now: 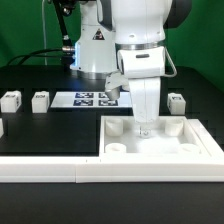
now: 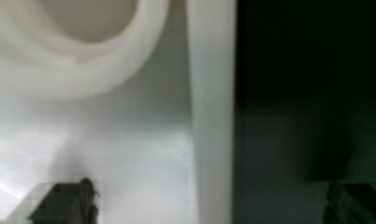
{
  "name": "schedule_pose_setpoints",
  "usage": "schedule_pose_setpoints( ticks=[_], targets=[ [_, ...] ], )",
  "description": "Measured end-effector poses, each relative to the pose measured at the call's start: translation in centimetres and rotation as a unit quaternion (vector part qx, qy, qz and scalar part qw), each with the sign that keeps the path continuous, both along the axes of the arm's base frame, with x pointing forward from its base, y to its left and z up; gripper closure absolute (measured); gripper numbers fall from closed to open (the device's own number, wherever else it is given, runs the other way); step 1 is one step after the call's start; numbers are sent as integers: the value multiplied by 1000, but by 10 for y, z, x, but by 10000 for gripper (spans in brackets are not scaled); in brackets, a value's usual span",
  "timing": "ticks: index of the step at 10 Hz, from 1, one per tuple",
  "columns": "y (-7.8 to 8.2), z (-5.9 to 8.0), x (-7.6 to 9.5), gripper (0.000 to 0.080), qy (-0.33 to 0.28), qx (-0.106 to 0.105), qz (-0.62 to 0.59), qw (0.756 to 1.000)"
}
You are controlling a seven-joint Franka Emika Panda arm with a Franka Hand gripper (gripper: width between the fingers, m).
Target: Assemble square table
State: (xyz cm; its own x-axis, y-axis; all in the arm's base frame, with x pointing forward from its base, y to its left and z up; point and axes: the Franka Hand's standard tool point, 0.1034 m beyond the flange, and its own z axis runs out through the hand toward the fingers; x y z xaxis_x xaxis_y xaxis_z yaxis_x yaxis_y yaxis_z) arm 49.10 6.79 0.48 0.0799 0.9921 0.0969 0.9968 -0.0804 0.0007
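- One hand (image 1: 146, 122) stands upright over the far edge of the square table top (image 1: 165, 150), lower right of the exterior frame.
- Wrist view: the two dark fingertips (image 2: 60, 200) sit well apart, and the top's raised rim (image 2: 206, 100) runs between them. The hand is released and nothing is pinched, so log it as spread, not clamped.
- Judgement: the jaws straddle the rim because that thin wall is the part of the top a two-finger hand can take. The likely step is to lift the open hand off and leave the top in place before any legs go in.
- A round corner socket (image 2: 78, 30) lies on the inner side of the rim, near the hand, and is empty as far as shown.
- The black table (image 1: 50, 135) shows bare on the outer side of the rim, so you have room for the outer finger.
- Three legs (image 1: 40, 99) show clearly: two at middle left and one (image 1: 177, 102) just behind the top at right. All are apart from the hand. The right one is nearest, so watch it if the top slides back.
- The marker board (image 1: 95, 99) lies behind at centre. The border rail (image 1: 50, 172) runs along the front, either touching the top or just beside it; you cannot tell which from here.
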Motion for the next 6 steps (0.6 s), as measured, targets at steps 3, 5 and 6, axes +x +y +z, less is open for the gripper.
schedule_pose_setpoints(
  ticks=[3, 5, 6],
  targets=[
    [2, 18, 0, 150, 1, -5, -39, 999],
    [10, 45, -9, 150, -1, -12, -110, 994],
    [20, 57, -10, 150, 5, -15, -174, 985]
  ],
)
